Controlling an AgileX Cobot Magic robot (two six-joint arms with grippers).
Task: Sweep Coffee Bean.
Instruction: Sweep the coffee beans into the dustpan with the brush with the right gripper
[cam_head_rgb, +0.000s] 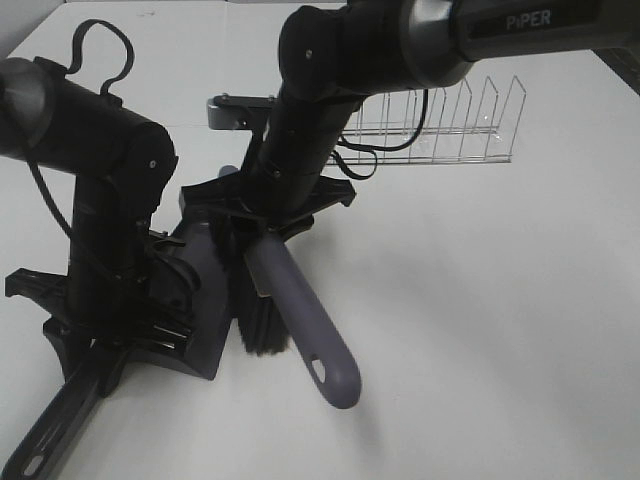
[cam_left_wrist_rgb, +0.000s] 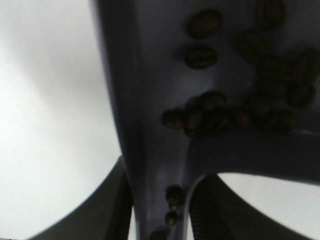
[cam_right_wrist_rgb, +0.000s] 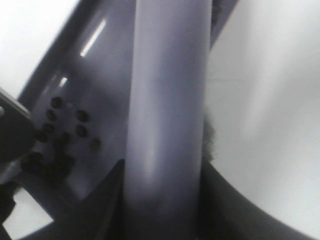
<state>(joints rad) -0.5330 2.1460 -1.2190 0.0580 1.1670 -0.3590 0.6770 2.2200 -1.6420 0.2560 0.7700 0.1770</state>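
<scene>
The grey-purple dustpan (cam_head_rgb: 203, 285) lies left of centre on the white table. My left gripper (cam_head_rgb: 122, 335) is shut on the dustpan's handle (cam_head_rgb: 55, 435); the left wrist view shows its fingers (cam_left_wrist_rgb: 114, 202) either side of the handle. Several coffee beans (cam_left_wrist_rgb: 215, 116) lie inside the pan, a few down in the handle channel (cam_left_wrist_rgb: 173, 196). They also show in the right wrist view (cam_right_wrist_rgb: 64, 132). My right gripper (cam_head_rgb: 266, 212) is shut on the brush's purple handle (cam_head_rgb: 305, 315) (cam_right_wrist_rgb: 167, 100). The black bristles (cam_head_rgb: 262, 335) stand at the pan's right edge.
A clear wire rack (cam_head_rgb: 440, 128) stands at the back right. White table (cam_head_rgb: 500, 330) stretches to the right and front.
</scene>
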